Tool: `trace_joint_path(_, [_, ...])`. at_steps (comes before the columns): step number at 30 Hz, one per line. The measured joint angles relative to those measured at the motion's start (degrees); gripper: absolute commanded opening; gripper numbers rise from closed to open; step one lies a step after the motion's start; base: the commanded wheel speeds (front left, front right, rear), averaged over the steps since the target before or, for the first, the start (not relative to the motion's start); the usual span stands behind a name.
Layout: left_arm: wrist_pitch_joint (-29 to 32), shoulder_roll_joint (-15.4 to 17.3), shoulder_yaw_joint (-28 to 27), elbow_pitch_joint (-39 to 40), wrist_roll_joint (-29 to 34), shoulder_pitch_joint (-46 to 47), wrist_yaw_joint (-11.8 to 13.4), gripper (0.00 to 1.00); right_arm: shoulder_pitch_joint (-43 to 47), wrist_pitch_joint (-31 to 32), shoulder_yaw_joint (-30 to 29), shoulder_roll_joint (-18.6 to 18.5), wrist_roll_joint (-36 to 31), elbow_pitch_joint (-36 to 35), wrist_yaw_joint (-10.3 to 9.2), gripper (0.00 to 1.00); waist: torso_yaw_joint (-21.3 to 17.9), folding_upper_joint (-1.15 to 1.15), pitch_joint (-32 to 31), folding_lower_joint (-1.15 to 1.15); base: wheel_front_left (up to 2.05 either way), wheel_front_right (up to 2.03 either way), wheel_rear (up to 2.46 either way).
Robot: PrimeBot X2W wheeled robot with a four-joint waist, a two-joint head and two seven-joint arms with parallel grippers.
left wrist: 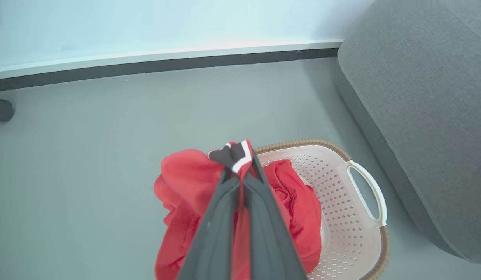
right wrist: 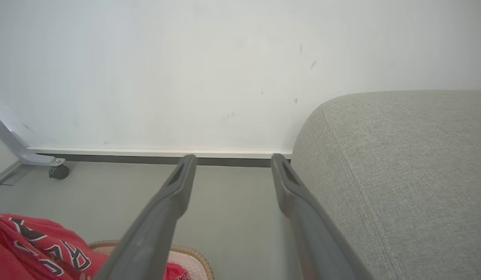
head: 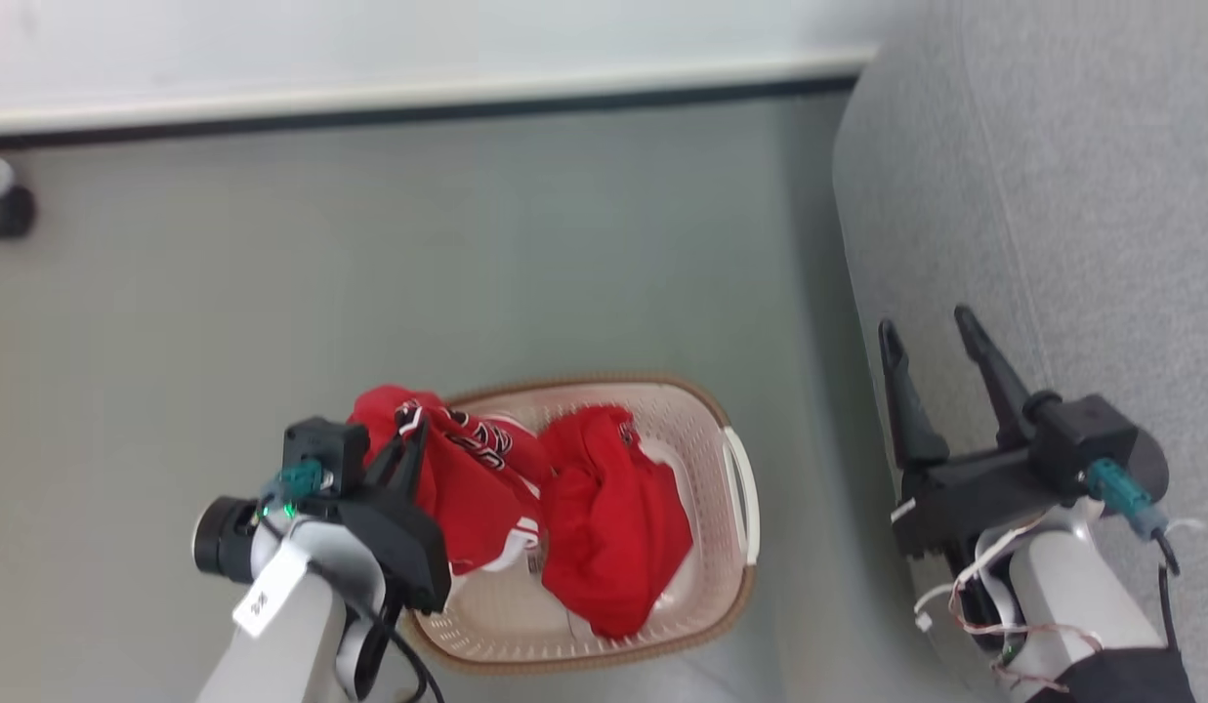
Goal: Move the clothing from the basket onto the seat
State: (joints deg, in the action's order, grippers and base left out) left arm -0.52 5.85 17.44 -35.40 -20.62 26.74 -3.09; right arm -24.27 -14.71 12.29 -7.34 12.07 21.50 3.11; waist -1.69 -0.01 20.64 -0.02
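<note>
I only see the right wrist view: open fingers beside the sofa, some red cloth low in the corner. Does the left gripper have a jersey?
Observer: Yes. The left gripper is shut on the black-and-white trim of a red jersey, which hangs at the left side of the basket.
Operator: Anything lying inside?
Observer: A second jersey, crumpled in the basket's right half.
Operator: Where's the sofa from there?
Observer: The sofa stands to the basket's right, with a strip of floor between them.
</note>
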Motion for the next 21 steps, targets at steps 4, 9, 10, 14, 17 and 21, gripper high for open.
trace_joint_path(4, [-1.6,0.3,-0.2,2.2,-0.1,-2.6,0.0,0.0,2.0,0.0,0.2,0.0,0.0,0.5,0.45,1.0,0.8,0.01,-3.4,0.0,0.0,0.0,0.0])
trace_joint_path(9, [-2.9,0.5,-0.3,5.3,-0.4,-5.6,0.0,0.0,4.1,0.0,0.3,-0.1,0.0,1.0,0.92,1.0,1.6,0.01,-7.5,0.0,0.0,0.0,0.0])
trace_joint_path(10, [-3.2,0.6,-0.2,6.0,-0.4,-6.3,0.0,0.0,4.6,0.0,0.4,-0.1,0.0,1.0,0.93,1.0,1.8,0.01,-8.3,0.0,0.0,0.0,0.0])
trace_joint_path(14, [-3.7,1.3,-0.5,8.5,-0.4,-9.1,0.4,0.0,6.9,0.0,0.7,0.0,0.0,1.3,1.2,1.0,2.3,0.0,-11.7,0.0,0.0,0.0,0.0])
trace_joint_path(17, [-4.1,2.0,-0.8,10.4,-0.4,-11.4,1.0,0.0,8.5,0.0,1.1,0.1,0.0,1.6,1.45,1.0,2.6,0.0,-14.1,0.0,0.0,0.0,0.0])
trace_joint_path(21, [-4.1,3.1,-1.2,13.9,-0.3,-15.3,1.8,0.0,10.8,0.0,1.9,0.5,0.0,1.5,1.56,1.0,2.9,0.0,-17.3,0.0,0.0,0.0,0.0])
